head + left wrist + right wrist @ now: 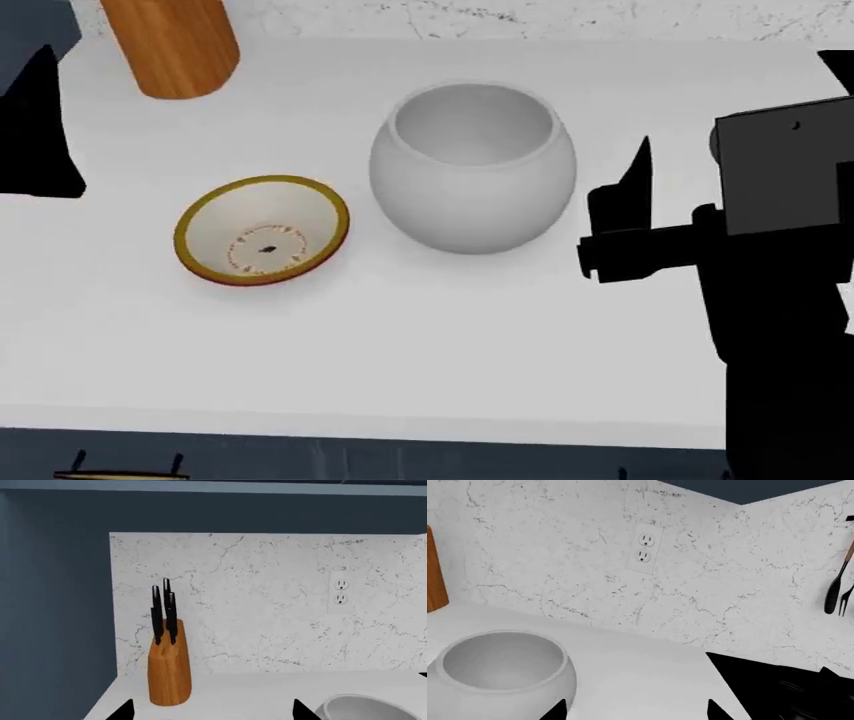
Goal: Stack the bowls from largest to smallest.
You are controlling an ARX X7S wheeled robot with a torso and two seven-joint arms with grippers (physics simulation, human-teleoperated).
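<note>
Bowls, two in sight: round-bellied pale grey bowl (473, 168) upright and empty at the middle of the white countertop (400, 330); smaller shallow white bowl with yellow rim and red-dotted ring (262, 231) upright just beside it toward the robot's left, apart, not touching, not stacked. No third bowl visible in any view.

Right gripper (627, 225) to the right of the grey bowl in the head view, near its side but apart, black finger tip pointing up toward the wall. Two dark fingertips (554, 711) spread at the edge of the right wrist view, nothing between them, grey bowl (502, 672) just off to one side: jaws wide and empty.

Left gripper (210, 712) seen only as two dark tips at the edge of the left wrist view, set wide with bare counter between, holding nothing; grey bowl's rim (363, 707) at the corner.

Wooden knife block with black handles (169, 667) upright at the back by the marbled white backsplash (267, 605), well apart from both bowls. White wall outlet (644, 548) on the backsplash. Black stovetop (780, 687) beyond the counter's right end, dark utensils (839, 587) hanging above.
</note>
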